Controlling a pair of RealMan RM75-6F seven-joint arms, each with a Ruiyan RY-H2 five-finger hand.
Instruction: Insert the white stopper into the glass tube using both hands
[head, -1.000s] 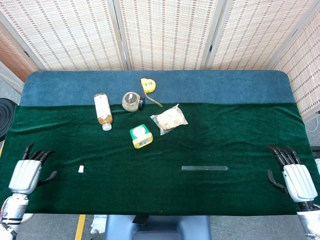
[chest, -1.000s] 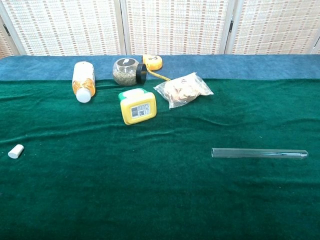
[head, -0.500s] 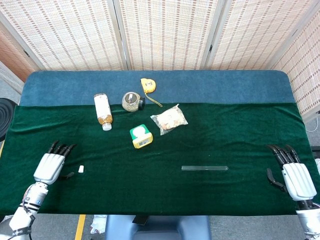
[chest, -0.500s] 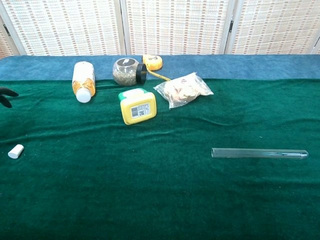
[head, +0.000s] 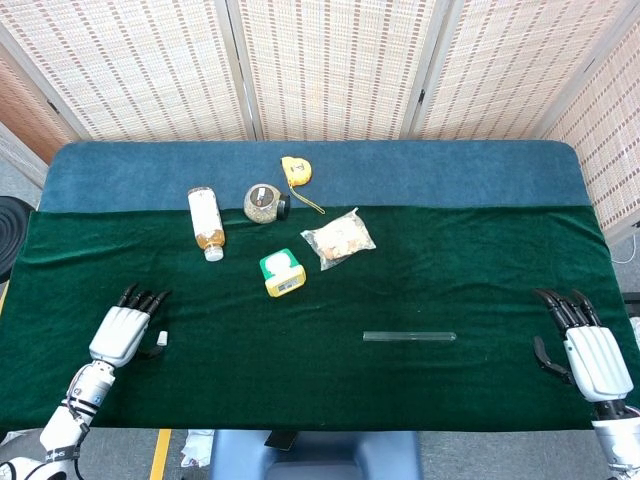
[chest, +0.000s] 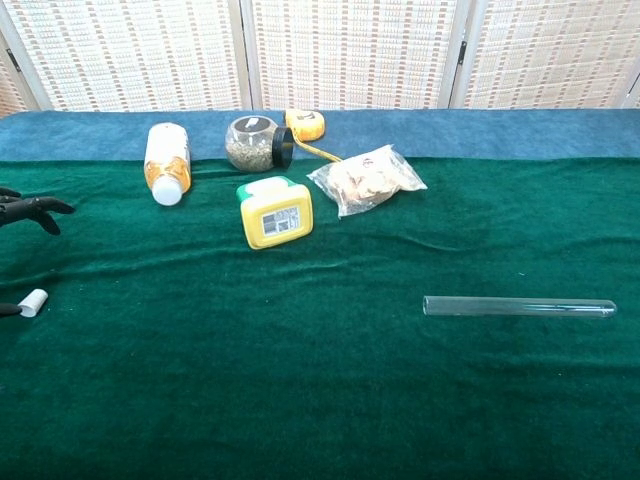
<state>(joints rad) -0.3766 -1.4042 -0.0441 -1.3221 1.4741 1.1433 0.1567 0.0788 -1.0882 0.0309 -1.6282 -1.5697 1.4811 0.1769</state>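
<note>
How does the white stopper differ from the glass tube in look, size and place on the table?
The white stopper is opaque and white; the glass tube is clear. The stopper is short and stubby; the tube is long and thin. The stopper lies at the left, right beside the left hand; the tube lies toward the right, apart from the right hand. Both lie flat on the green cloth, and neither is held.

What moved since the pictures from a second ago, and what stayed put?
The left hand slid in across the green cloth toward the white stopper; its fingers are spread above the stopper and its thumb reaches right beside it, though contact isn't clear. Nothing has been picked up. The right hand stayed at the table's edge, and the glass tube and the other items haven't moved.
</note>
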